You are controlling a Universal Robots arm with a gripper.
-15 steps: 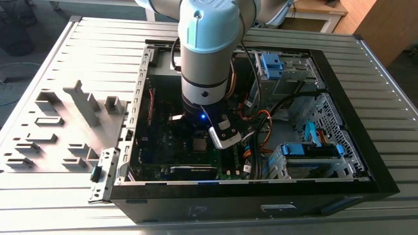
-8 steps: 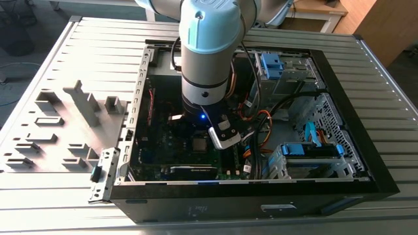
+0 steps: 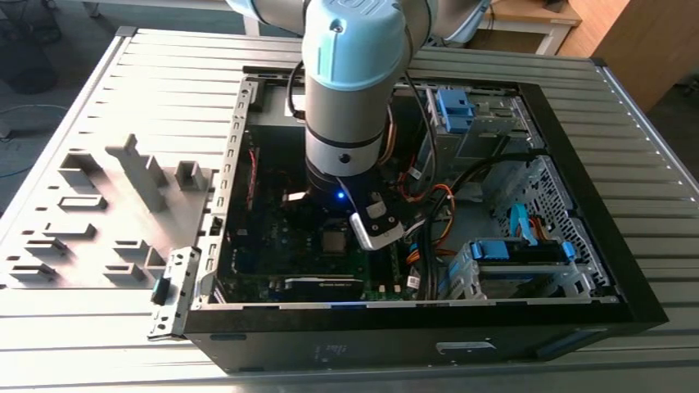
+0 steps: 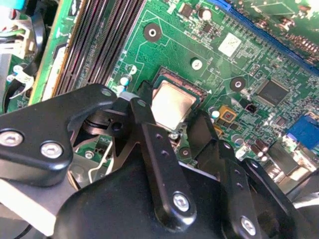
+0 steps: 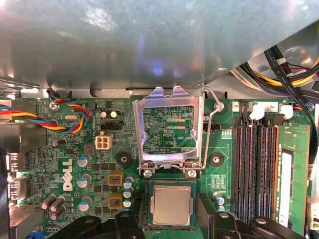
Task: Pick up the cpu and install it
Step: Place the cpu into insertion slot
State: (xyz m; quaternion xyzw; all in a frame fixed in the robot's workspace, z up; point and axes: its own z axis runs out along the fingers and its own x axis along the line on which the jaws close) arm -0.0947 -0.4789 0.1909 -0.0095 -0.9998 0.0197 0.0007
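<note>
Ribbed metal table [image 3: 164,90] holds an open computer case [image 3: 382,348]. Inside, the cpu [image 5: 172,205] lies flat in its socket [image 5: 148,209] on the green board [image 5: 65,144], with the gripper [image 5: 171,212] released, one finger on either side, clear of it.

1. The surface [image 3: 164,90] I work over is pale grey metal, ribbed in long slats, and it spans most of the exterior view.
2. Grey floor [image 3: 65,24] shows at the upper left of the frame, with a dark rounded object [image 3: 28,74] on it.
3. A wooden cabinet [image 3: 644,41] stands at the upper right, with a light wooden desk [image 3: 535,12] just beside it.
4. The light is bright and even.
</note>
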